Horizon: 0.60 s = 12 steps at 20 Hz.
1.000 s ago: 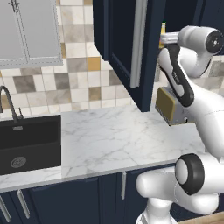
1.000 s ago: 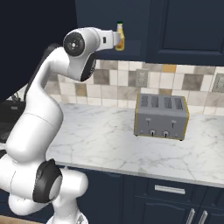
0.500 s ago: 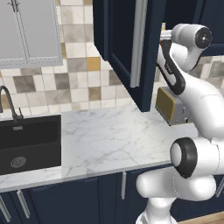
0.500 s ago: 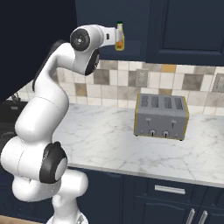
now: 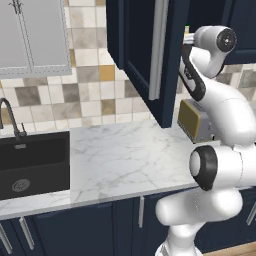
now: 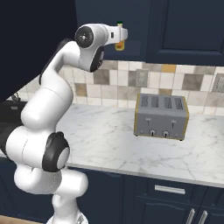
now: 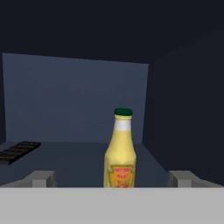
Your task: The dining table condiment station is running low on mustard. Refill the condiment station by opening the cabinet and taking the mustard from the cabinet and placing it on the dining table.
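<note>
Mustard (image 7: 120,151) upright just ahead, centred between the gripper's (image 7: 112,178) 2 wide-apart fingers.

Deep navy on the cabinet (image 5: 145,55), its long bar handle (image 5: 158,47) silver. Inside, the mustard (image 7: 120,151) glows pale yellow, dark green cap up top, a red and yellow label low on its body. The counter (image 5: 125,155) is white marble with grey veins. Checkered wall tiles (image 5: 90,95) run beige, grey, white and a few ochre squares. Black sink (image 5: 32,162), grey toaster (image 6: 161,116) trimmed in yellow, pale grey cabinet (image 5: 35,35).
</note>
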Motion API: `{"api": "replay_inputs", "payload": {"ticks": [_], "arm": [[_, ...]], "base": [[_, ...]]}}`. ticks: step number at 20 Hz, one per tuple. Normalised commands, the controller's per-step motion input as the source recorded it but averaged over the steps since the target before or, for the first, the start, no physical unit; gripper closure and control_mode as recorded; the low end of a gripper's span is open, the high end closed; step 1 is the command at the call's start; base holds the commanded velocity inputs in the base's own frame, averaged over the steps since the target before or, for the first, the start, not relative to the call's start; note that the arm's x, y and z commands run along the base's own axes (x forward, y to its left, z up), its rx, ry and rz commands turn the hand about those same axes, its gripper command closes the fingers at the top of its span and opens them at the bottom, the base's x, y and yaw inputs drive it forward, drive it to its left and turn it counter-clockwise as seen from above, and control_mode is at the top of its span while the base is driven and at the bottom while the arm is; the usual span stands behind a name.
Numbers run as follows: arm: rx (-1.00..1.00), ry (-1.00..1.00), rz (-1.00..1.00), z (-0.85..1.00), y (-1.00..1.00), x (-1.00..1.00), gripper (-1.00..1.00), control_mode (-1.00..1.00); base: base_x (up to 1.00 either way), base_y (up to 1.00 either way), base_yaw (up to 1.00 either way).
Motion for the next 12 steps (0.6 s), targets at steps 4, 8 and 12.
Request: {"api": "replay_inputs", "payload": {"ticks": [4, 8, 12], "arm": [[0.0, 0.04, -0.09, 0.0, 0.0, 0.58, -1.0, -1.0], [0.0, 0.03, -0.07, 0.01, 0.0, 0.46, -1.0, -1.0], [0.0, 0.02, -0.07, 0.03, 0.0, 0.4, -1.0, -1.0]], "base": [[0.0, 0.0, 0.0], [0.0, 0.0, 0.0], [0.0, 0.0, 0.0]]}}
